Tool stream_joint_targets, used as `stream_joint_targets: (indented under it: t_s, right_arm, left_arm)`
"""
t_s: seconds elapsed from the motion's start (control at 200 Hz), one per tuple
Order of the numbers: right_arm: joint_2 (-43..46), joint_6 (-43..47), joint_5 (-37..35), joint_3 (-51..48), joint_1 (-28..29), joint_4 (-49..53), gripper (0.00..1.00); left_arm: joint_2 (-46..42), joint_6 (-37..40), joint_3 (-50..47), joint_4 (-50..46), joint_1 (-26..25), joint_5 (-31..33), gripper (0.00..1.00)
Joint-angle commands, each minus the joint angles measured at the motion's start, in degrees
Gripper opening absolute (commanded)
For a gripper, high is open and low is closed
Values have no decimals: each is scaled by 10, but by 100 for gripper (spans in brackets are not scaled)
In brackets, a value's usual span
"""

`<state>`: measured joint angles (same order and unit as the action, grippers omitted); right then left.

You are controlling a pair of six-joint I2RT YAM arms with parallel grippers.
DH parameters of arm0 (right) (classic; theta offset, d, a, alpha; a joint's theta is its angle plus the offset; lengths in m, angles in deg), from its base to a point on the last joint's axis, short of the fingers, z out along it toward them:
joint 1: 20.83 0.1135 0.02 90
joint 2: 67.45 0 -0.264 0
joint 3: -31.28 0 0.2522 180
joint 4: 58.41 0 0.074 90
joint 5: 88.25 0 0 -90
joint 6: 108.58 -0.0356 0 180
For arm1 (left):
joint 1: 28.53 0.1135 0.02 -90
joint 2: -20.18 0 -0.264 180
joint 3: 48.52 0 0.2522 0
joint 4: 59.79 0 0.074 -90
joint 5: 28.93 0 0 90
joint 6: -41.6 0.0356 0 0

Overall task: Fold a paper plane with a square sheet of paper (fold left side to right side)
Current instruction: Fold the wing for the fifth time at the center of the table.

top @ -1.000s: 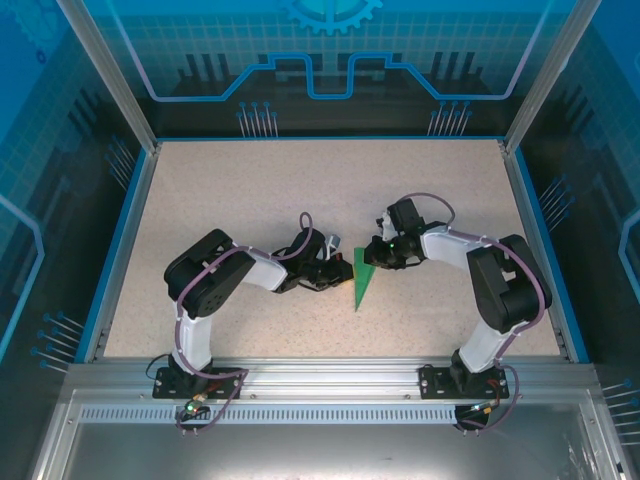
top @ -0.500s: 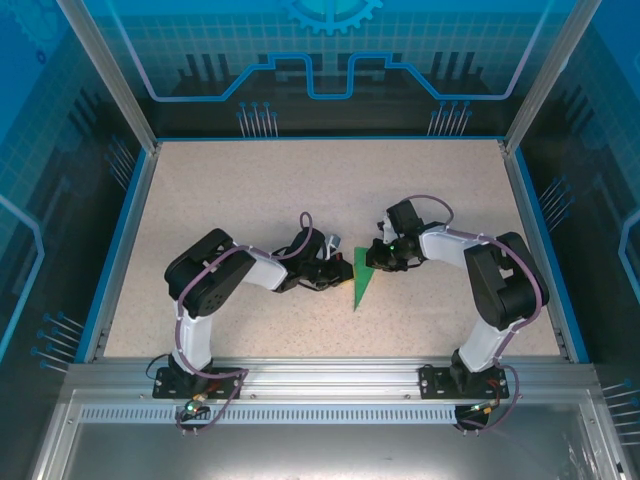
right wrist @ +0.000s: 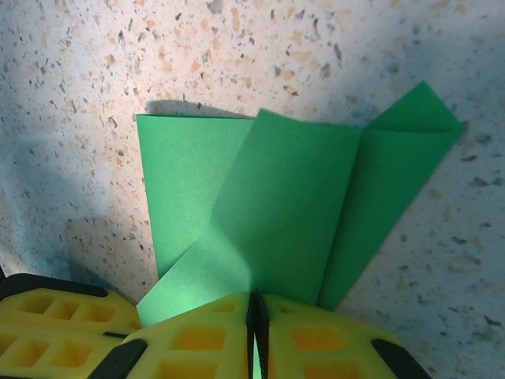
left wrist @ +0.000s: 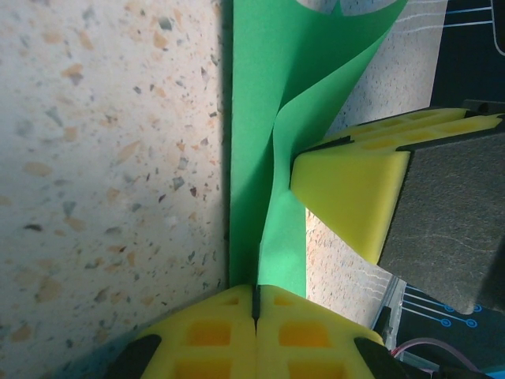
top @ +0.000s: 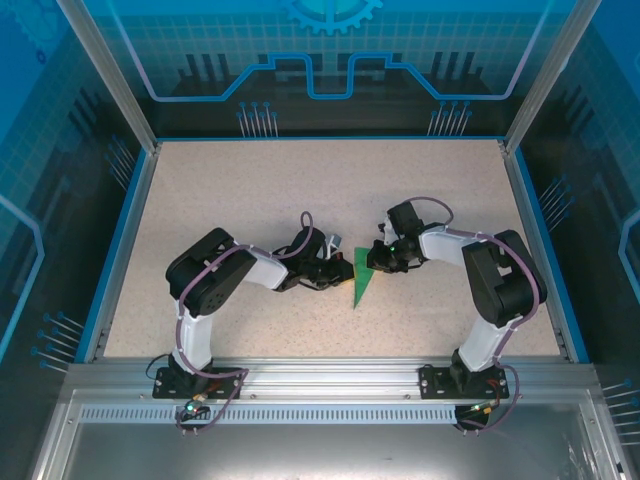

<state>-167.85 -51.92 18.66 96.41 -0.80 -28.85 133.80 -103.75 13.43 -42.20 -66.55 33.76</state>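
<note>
While logging grips, noted left gripper [left wrist: 255, 302] pressed together on paper plane [top: 362, 286] edge, right gripper [right wrist: 254, 316] closing on opposite flap.

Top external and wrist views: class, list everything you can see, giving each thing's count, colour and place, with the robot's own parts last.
sheet of paper: one, bright green, folded to a narrow point, mid-table between the arms
table: one, speckled beige, under everything
border: one, blue, round the table's edge
rail: one, silver, along the near edge
panels: blue, patterned, behind and beside the table
left arm: one, black and white, left of the paper
right arm: one, black and white, right of the paper
left fingers: one pair, yellow, shut on the paper's long edge
right fingers: one pair, yellow, closing on the paper's wide end
</note>
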Motion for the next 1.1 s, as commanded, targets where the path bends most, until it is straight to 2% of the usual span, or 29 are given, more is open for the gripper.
stream_joint_targets:
  t_s: [0.0, 0.225, 0.435, 0.7, 1.095]
  right_arm:
    - [-13, 7, -37, -28, -9, 49, 13]
    - [-14, 9, -32, -32, -11, 45, 11]
    - [-17, 6, -24, -33, -11, 36, 10]
    - [-14, 7, -22, -31, -10, 38, 11]
    - [-10, 9, -23, -31, -10, 41, 11]
  left_arm:
    - [1, 7, 1, -18, -1, 13, 7]
    - [-98, 38, -13, -64, -1, 20, 21]
    - [-165, 35, -45, -80, -10, 3, 20]
    - [-106, -11, -1, -38, -56, -60, 18]
    - [-67, 6, 10, -84, -64, -28, 18]
